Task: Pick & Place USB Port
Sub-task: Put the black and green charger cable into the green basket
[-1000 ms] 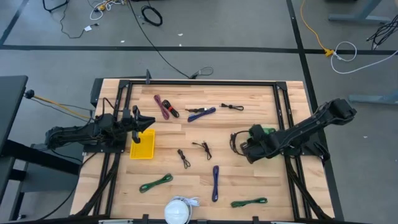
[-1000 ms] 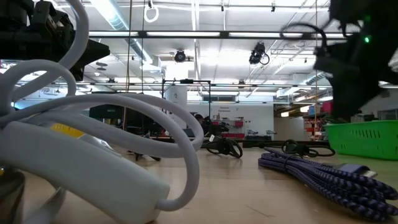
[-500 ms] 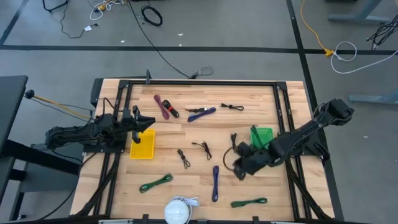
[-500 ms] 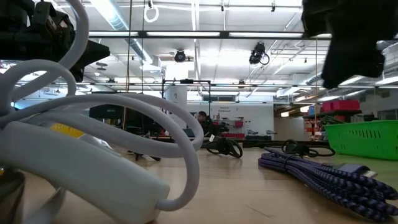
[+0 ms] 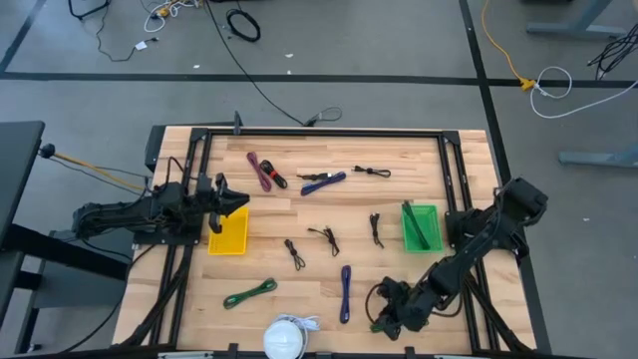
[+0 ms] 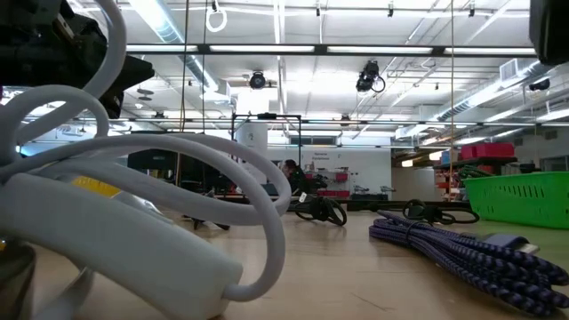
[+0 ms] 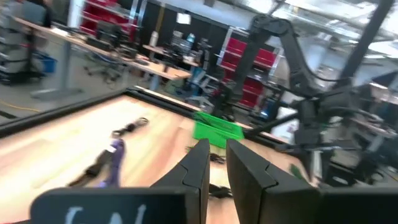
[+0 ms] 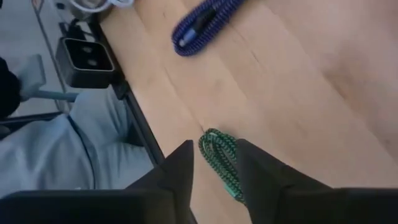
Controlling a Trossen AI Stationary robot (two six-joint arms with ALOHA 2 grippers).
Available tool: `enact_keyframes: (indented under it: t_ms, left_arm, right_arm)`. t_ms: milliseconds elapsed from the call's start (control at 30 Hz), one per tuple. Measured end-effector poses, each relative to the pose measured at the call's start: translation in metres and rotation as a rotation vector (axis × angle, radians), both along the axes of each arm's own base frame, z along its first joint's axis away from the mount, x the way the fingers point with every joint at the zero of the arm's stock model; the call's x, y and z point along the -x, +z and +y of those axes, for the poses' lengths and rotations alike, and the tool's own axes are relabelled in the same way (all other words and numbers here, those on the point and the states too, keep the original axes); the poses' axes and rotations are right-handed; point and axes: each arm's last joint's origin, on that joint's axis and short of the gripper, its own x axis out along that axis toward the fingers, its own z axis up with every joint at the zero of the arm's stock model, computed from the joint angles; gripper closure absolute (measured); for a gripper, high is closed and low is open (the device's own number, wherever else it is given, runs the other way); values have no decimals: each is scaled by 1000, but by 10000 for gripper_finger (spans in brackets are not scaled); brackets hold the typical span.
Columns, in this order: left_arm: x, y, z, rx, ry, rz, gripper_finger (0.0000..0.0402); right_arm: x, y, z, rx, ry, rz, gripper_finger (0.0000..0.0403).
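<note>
I hold my right tool (image 5: 387, 317) low over the near edge of the desk (image 5: 389, 199), right above the green cable (image 8: 222, 163) that lies there in a bundle. My two fingers stand a little apart, one on each side of it and empty, so that they can close across its width. I cannot tell whether they touch it yet. I take this bundle to be my next pick, since it lies well apart from the other cables and nothing blocks my way down to it. The green bin (image 5: 420, 226) sits further back on my right side and already has a dark cable lying in it, so I judge it to be where this one belongs too. The blue cable (image 8: 204, 20) lies near the green one but clear of my fingers. My left tool (image 5: 225, 197) waits beside the yellow bin (image 5: 229, 234) with its fingers nearly together and nothing between them. It is well away from where I am working.
</note>
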Motion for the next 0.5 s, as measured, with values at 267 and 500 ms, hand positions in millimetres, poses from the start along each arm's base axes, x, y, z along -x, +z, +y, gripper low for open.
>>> enact_keyframes:
  t_ms: [267, 500]
  left_arm:
    - [0, 0, -1, -2, -21, 2, 344]
    - [0, 0, -1, -2, -21, 2, 344]
  right_arm:
    - [5, -15, 8, -21, -17, 74, 234]
    - [8, -16, 8, -33, 25, 132, 225]
